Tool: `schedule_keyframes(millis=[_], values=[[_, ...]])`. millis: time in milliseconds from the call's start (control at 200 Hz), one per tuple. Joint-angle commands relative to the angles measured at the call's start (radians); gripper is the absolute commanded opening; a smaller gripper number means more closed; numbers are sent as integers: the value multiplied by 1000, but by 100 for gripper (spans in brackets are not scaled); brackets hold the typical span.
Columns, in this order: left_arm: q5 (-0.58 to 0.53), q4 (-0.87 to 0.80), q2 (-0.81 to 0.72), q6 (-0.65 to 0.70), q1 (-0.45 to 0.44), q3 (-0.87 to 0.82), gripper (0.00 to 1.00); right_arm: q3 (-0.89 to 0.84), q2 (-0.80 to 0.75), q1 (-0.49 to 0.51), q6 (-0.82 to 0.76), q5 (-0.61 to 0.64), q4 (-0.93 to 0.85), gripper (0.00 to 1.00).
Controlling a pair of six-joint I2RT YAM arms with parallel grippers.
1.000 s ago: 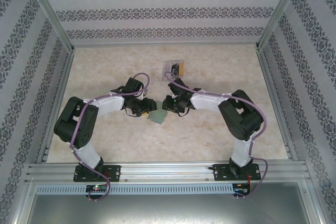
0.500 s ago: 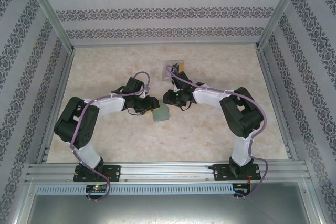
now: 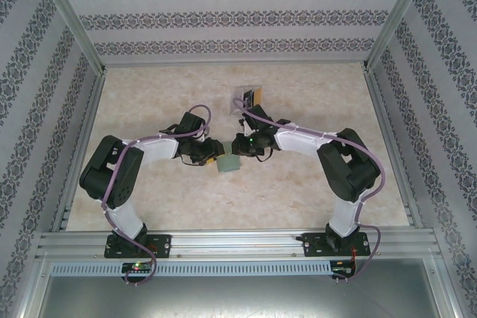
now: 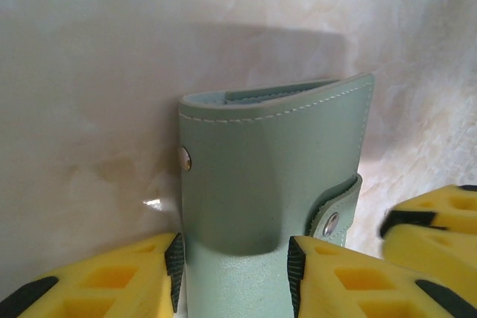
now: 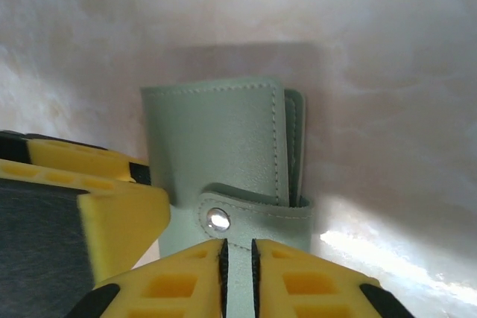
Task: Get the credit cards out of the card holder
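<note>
1. Your left hand [image 4: 235,277] is clamped across the card holder [image 4: 272,176], holding it upright near the middle of the desk [image 3: 149,102].
2. Your right hand [image 5: 238,277] is closing in on its snap strap [image 5: 257,210]; the snap looks fastened.
3. You're at the unsnapping step, and no credit cards are exposed yet.
4. Next, peel the strap away with the right hand against a firm left grip.

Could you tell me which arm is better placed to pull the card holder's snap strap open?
Right, probably. The right gripper is already close to the strap tab just below its snap. The left gripper clamps the body of the card holder, so it can brace against the pull.
</note>
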Motion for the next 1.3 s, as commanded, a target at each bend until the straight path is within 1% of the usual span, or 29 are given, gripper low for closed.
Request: schedule_keyframes(millis=[0,155,365,525,619,689,854,984,1089,1154,1294], values=[[32,26,7,-22,-11,-14,44,11,41,6,2,-43,-9,18],[51,35,24,-18,-1,-17,45,15,69,1,13,-34,-10,17],[156,173,42,-48,4,-29,45,-1,83,-8,25,-28,-1,17],[142,176,-2,-63,3,-23,44,-6,77,-13,37,-9,-8,18],[142,171,-26,-50,5,-24,39,-7,69,-13,41,0,-9,19],[141,169,-39,-39,4,-28,34,-8,60,-15,43,13,-11,20],[141,179,-60,-25,5,-40,31,-12,37,-20,45,39,-14,22],[142,171,-58,-15,4,-39,23,-16,25,-30,42,29,-8,24],[141,163,-53,-5,4,-33,13,-39,-26,-41,46,29,27,25],[141,158,-50,2,4,-30,10,-57,-59,-50,53,22,57,28],[135,143,-44,13,4,-19,3,-51,-79,-50,37,-22,76,39]])
